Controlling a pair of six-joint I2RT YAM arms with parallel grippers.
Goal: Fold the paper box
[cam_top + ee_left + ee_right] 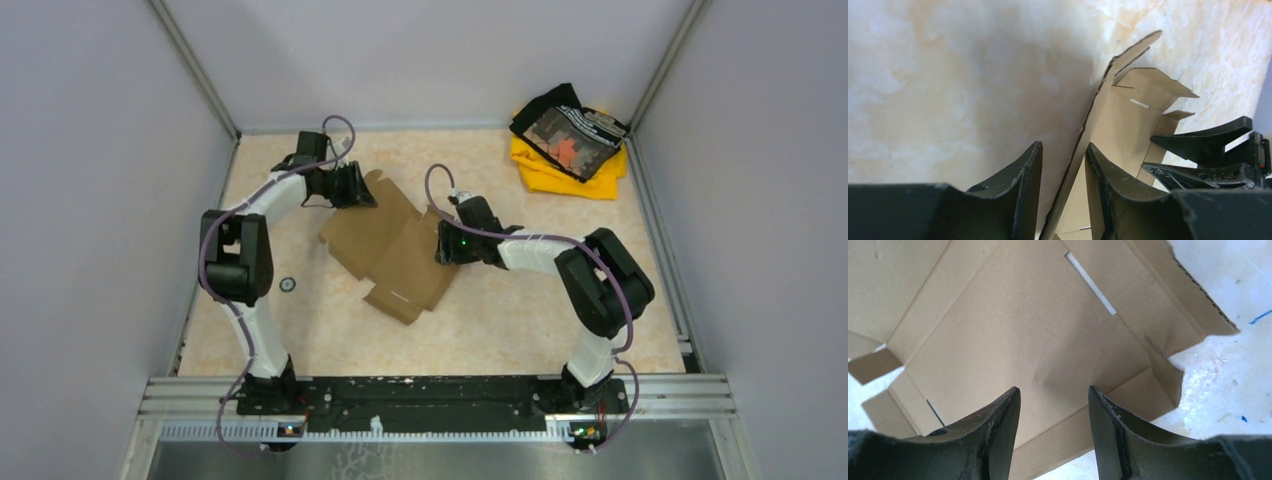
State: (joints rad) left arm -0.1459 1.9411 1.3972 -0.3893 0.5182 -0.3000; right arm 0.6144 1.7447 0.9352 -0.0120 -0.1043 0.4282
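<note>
**The raised flap could slip or crease in the wrong place**

The paper box (395, 250) lies opened out in the middle of the table (520, 330), between the two arms. The left gripper (352, 187) is at its far-left corner. Its fingers (1023, 175) stand on both sides of a raised flap (1135, 46) with a gap visible, but the jaws have closed partway and most likely pinch it already. The right gripper (447, 243) is open and empty, over the right part of the box; I cannot tell whether it touches the cardboard.

If the left fingers hold only the thin edge, the flap may slip out or bend beside its crease. If the flap is pulled while nothing presses the box down, the light box may slide or turn on the table.
</note>
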